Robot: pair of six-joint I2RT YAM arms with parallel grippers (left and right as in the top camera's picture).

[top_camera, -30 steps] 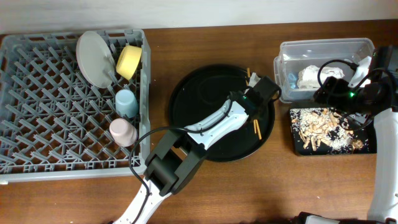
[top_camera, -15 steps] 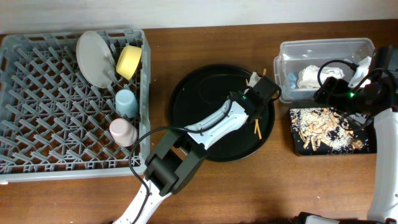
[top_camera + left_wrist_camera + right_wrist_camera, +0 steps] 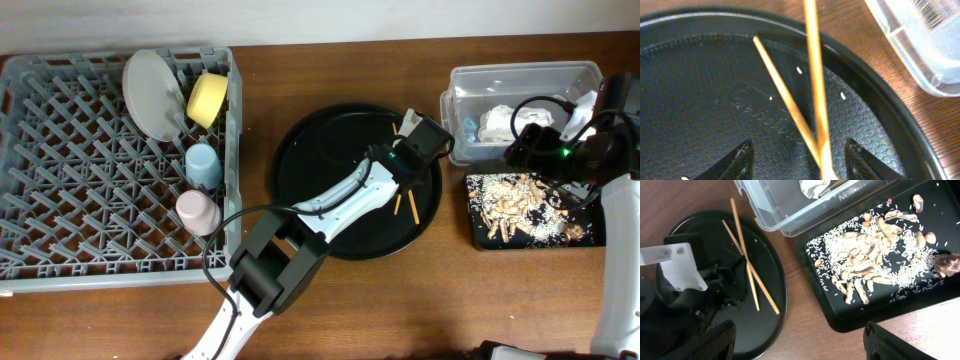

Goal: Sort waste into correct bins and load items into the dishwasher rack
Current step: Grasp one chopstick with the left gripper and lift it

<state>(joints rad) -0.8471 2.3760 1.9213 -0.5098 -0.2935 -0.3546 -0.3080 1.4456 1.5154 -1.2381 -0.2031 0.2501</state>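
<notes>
While the left gripper (image 3: 799,161) hung over the round black tray (image 3: 300,170) in the middle of the overhead view, its fingers stood apart, and the crossed chopsticks (image 3: 746,257) lay loose between them. At the right edge, the right gripper (image 3: 802,342) was wide apart too and held nothing, near the shallow tray (image 3: 478,232) of food scraps (image 3: 520,205).

chopsticks (image 3: 745,256): crossed, on round tray (image 3: 300,170) | plate (image 3: 150,95), bowl (image 3: 207,98), cups (image 3: 203,165): in rack (image 3: 80,200)
</notes>
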